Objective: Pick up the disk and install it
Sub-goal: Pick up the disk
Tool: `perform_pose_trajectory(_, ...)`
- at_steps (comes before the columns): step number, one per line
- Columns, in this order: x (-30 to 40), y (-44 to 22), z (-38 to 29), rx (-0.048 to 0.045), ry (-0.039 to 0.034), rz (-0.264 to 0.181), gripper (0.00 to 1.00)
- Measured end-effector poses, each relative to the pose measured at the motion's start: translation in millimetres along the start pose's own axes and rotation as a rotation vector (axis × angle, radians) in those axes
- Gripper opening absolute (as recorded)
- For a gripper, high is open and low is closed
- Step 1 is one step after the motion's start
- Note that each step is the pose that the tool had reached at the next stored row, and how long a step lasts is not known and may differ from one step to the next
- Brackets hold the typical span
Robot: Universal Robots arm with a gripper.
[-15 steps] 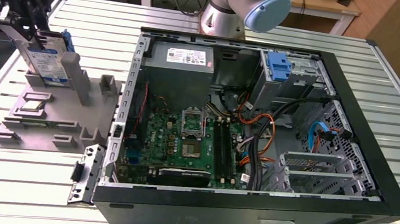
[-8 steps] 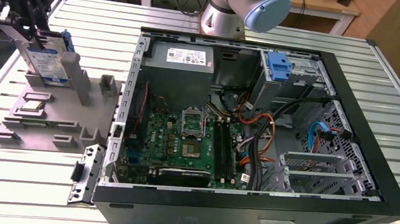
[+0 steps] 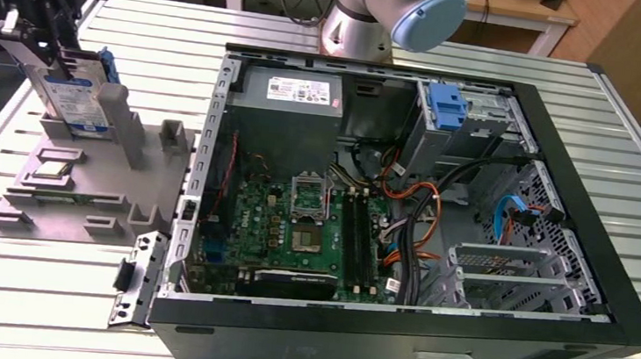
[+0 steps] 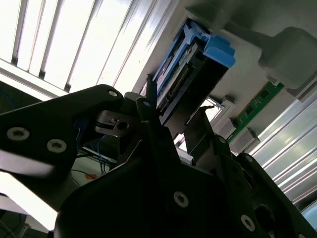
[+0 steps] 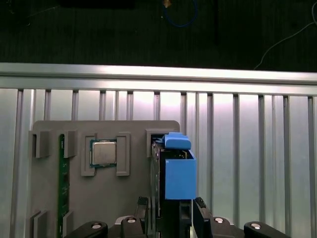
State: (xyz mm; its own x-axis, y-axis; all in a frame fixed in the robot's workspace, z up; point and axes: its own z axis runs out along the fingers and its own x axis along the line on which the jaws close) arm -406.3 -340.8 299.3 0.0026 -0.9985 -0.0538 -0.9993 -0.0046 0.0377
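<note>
The disk (image 3: 75,101) stands on edge at the back of the grey holder (image 3: 82,209), at the exterior view's left, its blue-and-white label facing outward. My gripper (image 3: 41,45) comes down on its upper end. In the first wrist view the disk (image 5: 177,173) is seen edge-on with its blue side rail. A dark finger (image 5: 143,207) stands on one side of it and a second finger sits on the other, but the gripper (image 5: 171,204) is not yet shut on it. The second wrist view has the disk (image 4: 195,69) just past a fingertip (image 4: 148,106). It is still in its slot.
The open computer case (image 3: 585,183) lies at the exterior view's right, with a blue bracket (image 3: 447,108) in its drive bay, a motherboard (image 3: 292,230) and loose cables. The holder also carries a processor chip (image 5: 104,152) and a green memory stick (image 5: 62,183). The arm's base (image 3: 366,16) stands behind the case.
</note>
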Motion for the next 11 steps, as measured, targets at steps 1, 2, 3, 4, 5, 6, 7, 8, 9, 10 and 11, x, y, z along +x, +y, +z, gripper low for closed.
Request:
perform_pose_trajectory(1,0.0,-0.3,0.0,0.0,0.0,-0.001,0.48)
perform_pose_trajectory(2,0.0,-0.4,0.0,0.0,0.0001,-0.001,0.48)
perform_pose_trajectory(3,0.0,-0.4,0.0,0.0,0.0,-0.001,0.48)
perform_pose_trajectory(4,0.0,-0.5,0.0,0.0,0.0,-0.001,0.48)
perform_pose_trajectory(5,0.0,-0.5,-0.1,-0.0001,0.0001,-0.001,0.48)
perform_pose_trajectory(6,0.0,-0.5,-0.1,0.0,0.0,-0.001,0.48)
perform_pose_trajectory(7,0.0,-0.5,-0.2,0.0001,0.0,-0.001,0.48)
perform_pose_trajectory(8,0.0,-0.5,-0.2,0.0,0.0,-0.001,0.48)
perform_pose_trajectory(9,0.0,-0.5,-0.2,-0.0001,0.0001,-0.001,0.48)
perform_pose_trajectory(10,0.0,-0.5,-0.2,0.0,0.0,-0.001,0.48)
perform_pose_trajectory(11,0.0,-0.5,-0.2,0.0,0.0,-0.001,0.48)
